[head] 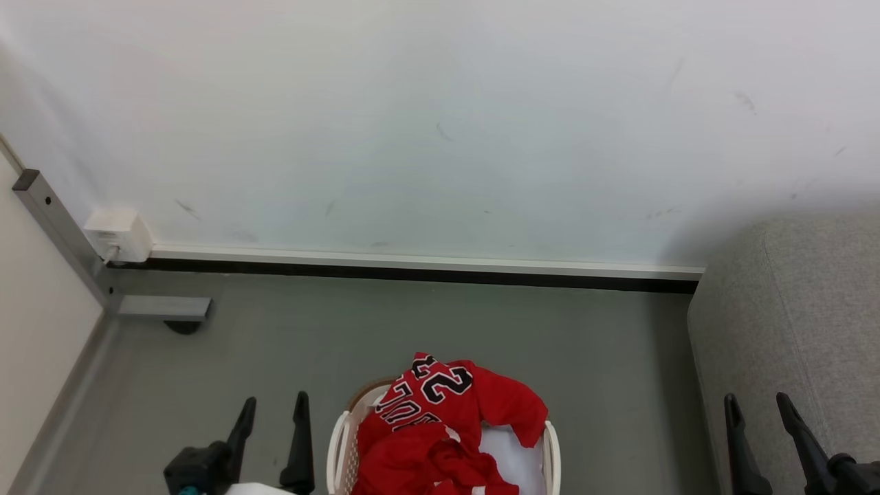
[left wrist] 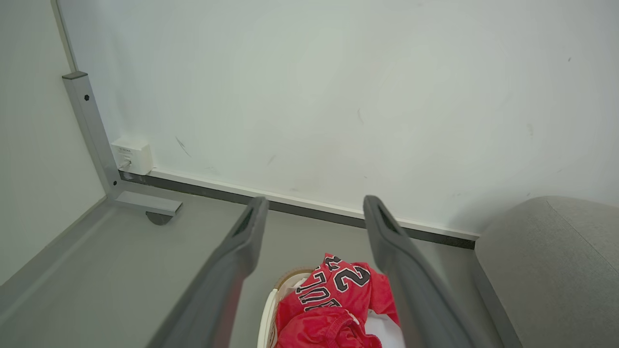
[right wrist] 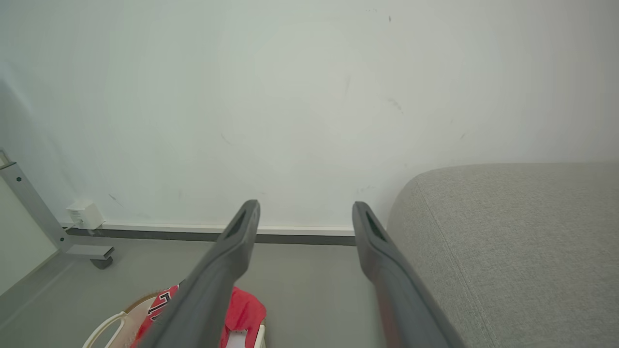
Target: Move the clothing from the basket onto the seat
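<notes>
From the head view, the basket (head: 335,440) stands on the grey floor (head: 412,323) at the bottom centre, cut off by the lower edge. The clothing (head: 447,419) lies heaped in it, all red. A jersey with black, white-edged numerals lies on top, draped over the far rim. A pale sheet (head: 512,457) shows inside the basket on the right. The left tool (head: 275,400) hangs just left of the basket, its two dark fingers (head: 300,440) spread apart and empty. The right tool (head: 756,399) is at the lower right, also spread wide with nothing between its fingers, in front of the near edge of the seat (head: 804,323). The seat is light grey and stands well to the right of the basket. A white wall (head: 440,124) with a dark baseboard (head: 412,273) runs behind. A small white box (head: 118,235) sits low on the wall at the left, beside a grey metal frame (head: 58,227).

In the left wrist view, the left tool's fingers rise wide apart, holding nothing. The numbered jersey and the basket's rim show low between them, and the seat's rounded corner is at the right.

In the right wrist view, the right tool's fingers stand wide apart and empty. The seat lies to their right. At the lower left, the basket with its red clothing is partly hidden behind one finger.
</notes>
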{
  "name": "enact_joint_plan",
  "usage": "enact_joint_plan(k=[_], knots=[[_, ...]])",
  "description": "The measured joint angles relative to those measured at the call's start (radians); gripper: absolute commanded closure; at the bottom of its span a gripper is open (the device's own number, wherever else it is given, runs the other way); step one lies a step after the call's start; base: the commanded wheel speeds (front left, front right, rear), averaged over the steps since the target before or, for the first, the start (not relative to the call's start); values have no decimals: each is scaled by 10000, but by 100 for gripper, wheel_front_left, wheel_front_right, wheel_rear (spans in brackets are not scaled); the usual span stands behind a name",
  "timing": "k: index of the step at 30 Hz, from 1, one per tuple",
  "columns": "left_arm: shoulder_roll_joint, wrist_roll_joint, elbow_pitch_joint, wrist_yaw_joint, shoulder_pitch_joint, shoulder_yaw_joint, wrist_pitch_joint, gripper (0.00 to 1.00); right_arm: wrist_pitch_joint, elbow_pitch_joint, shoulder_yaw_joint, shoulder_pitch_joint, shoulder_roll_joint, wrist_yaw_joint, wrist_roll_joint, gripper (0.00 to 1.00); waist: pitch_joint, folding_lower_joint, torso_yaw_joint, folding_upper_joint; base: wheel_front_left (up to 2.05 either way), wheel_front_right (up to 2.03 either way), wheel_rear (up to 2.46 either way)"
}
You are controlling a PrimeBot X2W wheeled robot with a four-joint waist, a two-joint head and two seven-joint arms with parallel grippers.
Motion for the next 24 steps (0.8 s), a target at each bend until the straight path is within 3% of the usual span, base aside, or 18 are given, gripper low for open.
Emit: enact_joint_plan(k=[24], knots=[[17, 1791, -2, 188, 58, -207, -453, 0, -439, -38, -104, 138, 127, 0, -1287, 0, 40, 0, 38, 0, 0, 0, 0]])
